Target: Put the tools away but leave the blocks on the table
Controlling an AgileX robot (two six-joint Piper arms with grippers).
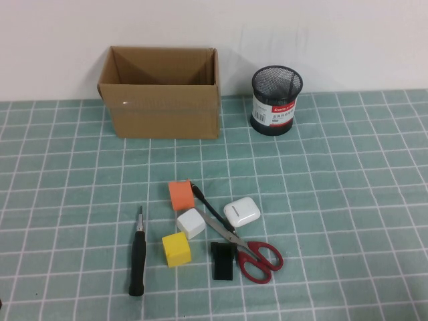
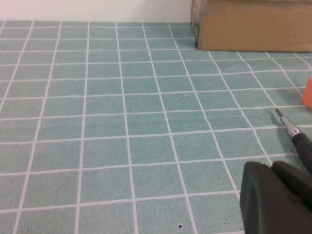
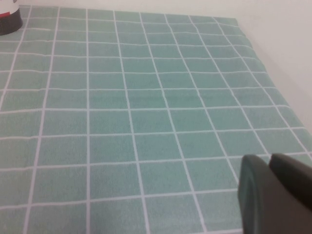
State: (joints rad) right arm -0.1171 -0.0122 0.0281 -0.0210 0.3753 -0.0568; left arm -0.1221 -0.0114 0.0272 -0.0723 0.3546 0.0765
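Observation:
On the teal grid table (image 1: 348,200) lie a black-handled screwdriver (image 1: 138,257), red-handled scissors (image 1: 251,251) and a thin black pen-like rod (image 1: 202,199) that runs between the blocks. The orange block (image 1: 180,194), white block (image 1: 191,223) and yellow block (image 1: 176,249) sit close together. Neither gripper shows in the high view. In the left wrist view my left gripper (image 2: 273,168) is shut and empty, just short of the screwdriver tip (image 2: 291,129), with the orange block's edge (image 2: 308,92) beyond. My right gripper (image 3: 269,160) is shut and empty over bare table.
An open cardboard box (image 1: 160,100) stands at the back left; it also shows in the left wrist view (image 2: 253,24). A black mesh cup (image 1: 276,100) stands at the back centre-right. A white rounded case (image 1: 241,213) and a black rectangular piece (image 1: 222,261) lie by the scissors.

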